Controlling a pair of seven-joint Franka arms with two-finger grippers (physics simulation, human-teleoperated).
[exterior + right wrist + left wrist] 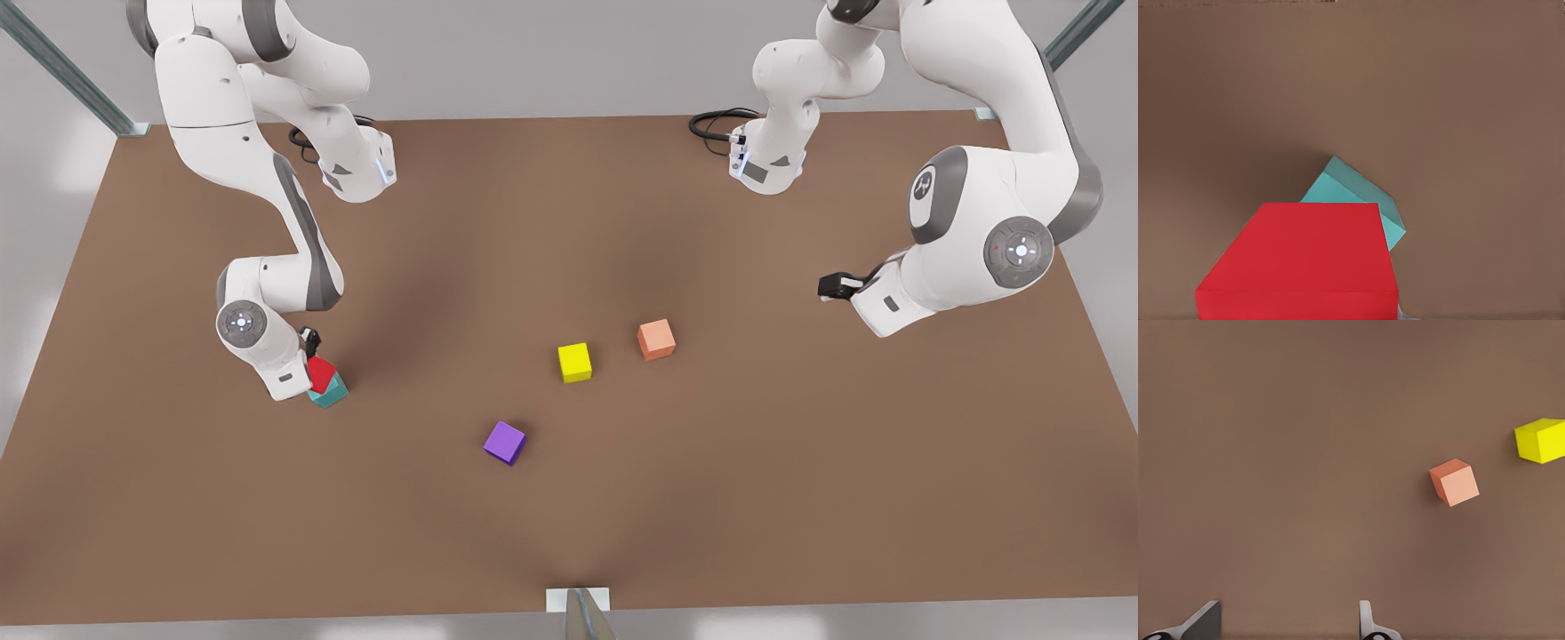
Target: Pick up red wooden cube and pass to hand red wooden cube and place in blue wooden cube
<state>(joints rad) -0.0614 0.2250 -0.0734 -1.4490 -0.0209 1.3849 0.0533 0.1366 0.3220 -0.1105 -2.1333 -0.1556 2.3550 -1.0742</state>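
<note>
I see right gripper pinching red wooden cube atop blue wooden cube, table 9 o'clock. Left gripper waits at 3 o'clock, fingers spread.

The front view looks steeply down over the whole table. The left wrist view faces the orange cube, at 2 o'clock from table centre. The right wrist view sits close over the red cube.

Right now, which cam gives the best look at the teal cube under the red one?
The right wrist view: the blue wooden cube sits on the table with the red wooden cube on it, next to the right claw. In the right wrist view the red cube covers only part of it.
</note>
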